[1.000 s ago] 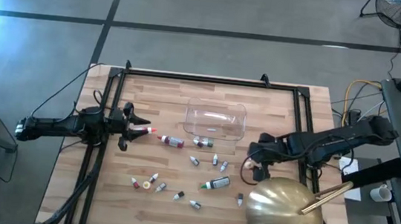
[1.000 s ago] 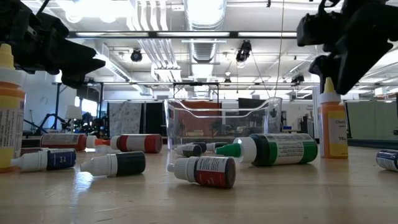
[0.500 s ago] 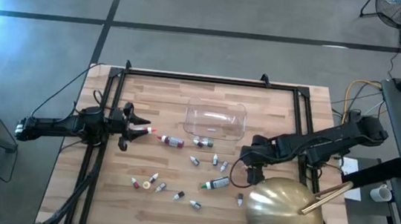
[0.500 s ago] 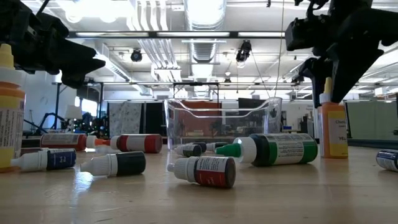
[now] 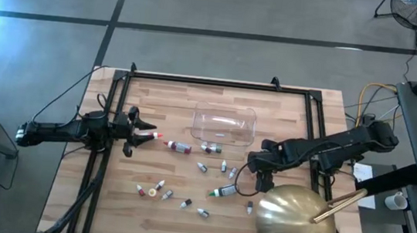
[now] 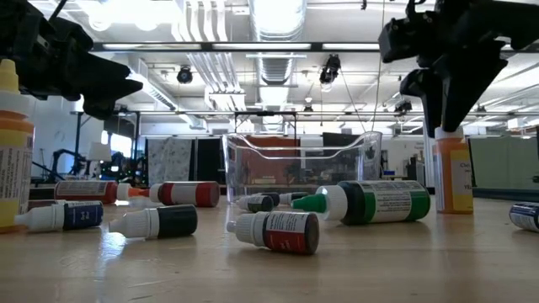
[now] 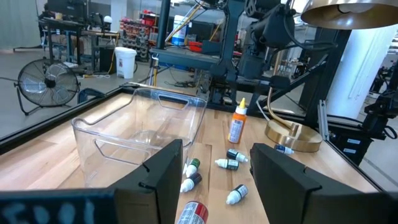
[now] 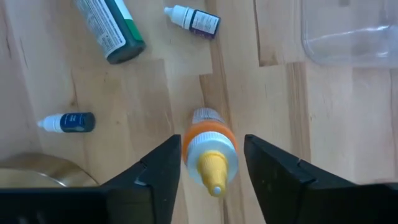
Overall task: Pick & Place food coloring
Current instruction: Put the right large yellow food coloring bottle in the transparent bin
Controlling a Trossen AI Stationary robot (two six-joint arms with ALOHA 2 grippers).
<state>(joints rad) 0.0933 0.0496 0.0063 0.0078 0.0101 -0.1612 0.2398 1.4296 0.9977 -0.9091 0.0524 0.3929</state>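
Observation:
An upright food coloring bottle (image 8: 208, 146) with an orange body and a yellow tip stands on its base on the wooden table (image 5: 145, 203). My right gripper (image 8: 212, 142) points down over it, open, one finger on each side of the bottle's top. In the low view its fingers (image 6: 438, 118) hide the bottle's cap. Several small food coloring bottles (image 5: 201, 167) lie scattered on their sides. My left gripper (image 5: 144, 133) waits open and level at the table's left edge. My right gripper comes at the orange bottle from above with its fingers astride the orange collar (image 8: 189, 140). A thin gap shows at one finger. Whether the other finger touches the collar, I cannot tell.
A clear plastic tub (image 5: 224, 124) stands at the far middle. A gold dome (image 5: 296, 223) sits at the near right, close to my right arm. A larger green-capped bottle (image 5: 224, 190) lies beside the orange one.
My right gripper has moved toward the table's left, over the orange bottle, and tipped further downward. Its fingers now cover the bottle's cap in the low view. The bottle has kept upright in place.

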